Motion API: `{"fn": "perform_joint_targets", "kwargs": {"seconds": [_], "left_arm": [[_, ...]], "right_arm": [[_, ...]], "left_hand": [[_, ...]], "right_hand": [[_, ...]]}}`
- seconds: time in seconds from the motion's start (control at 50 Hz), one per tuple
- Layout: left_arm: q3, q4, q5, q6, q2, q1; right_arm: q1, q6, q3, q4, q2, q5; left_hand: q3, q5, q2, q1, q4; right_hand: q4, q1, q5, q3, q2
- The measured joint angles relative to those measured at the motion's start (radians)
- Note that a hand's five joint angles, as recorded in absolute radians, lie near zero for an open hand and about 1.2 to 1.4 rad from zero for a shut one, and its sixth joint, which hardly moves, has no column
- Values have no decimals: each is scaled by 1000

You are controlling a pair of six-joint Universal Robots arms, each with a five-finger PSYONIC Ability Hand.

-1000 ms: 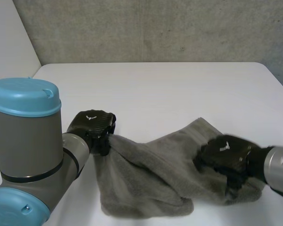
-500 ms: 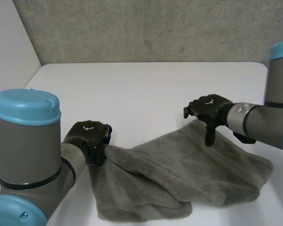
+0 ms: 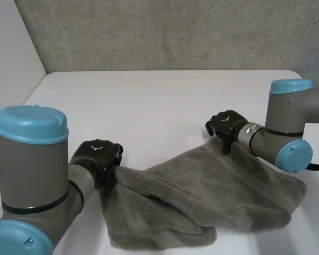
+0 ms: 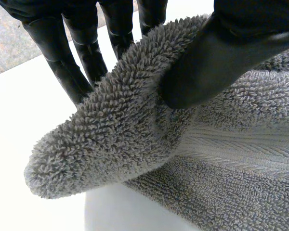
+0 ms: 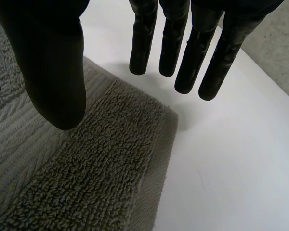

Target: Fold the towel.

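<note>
Left hand (image 3: pixel 98 156) pinches towel (image 3: pixel 202 191) corner (thumb against fingers (image 4: pixel 62 57)); right hand (image 3: pixel 226 126) straight-fingered, empty

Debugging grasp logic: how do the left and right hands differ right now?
The left hand pinches a towel fold between thumb and fingers; the right hand is open, fingers straight. The left is at the towel's left edge; the right over its far corner. Both are black.

Bare white table (image 3: pixel 165 95) wide open beyond the towel (image 3: pixel 212 186), towel filling the near side, left hand (image 3: pixel 98 158) pinching its left corner, right hand (image 3: pixel 227 125) hovering fingers straight above the far corner, right arm (image 3: pixel 287 125) crowding the right edge, left arm (image 3: pixel 32 170) bulking near-left.
</note>
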Motion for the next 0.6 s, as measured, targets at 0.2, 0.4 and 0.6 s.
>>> {"fn": "perform_joint_targets", "kwargs": {"seconds": [0.2,0.4,0.6], "left_arm": [[-3,8,0,0,-4,0],[-2,12,0,0,-4,0],[-3,12,-1,0,-4,0]], "right_arm": [[-5,-1,-6,1,24,0],[-11,-1,-1,3,32,0],[-11,0,11,4,28,0]], "left_hand": [[-13,-15,-15,0,-13],[-13,-15,-15,0,-13],[-23,-25,-25,0,-23]], "right_hand": [[0,0,0,0,0],[73,72,69,74,75],[476,352,421,477,368]]}}
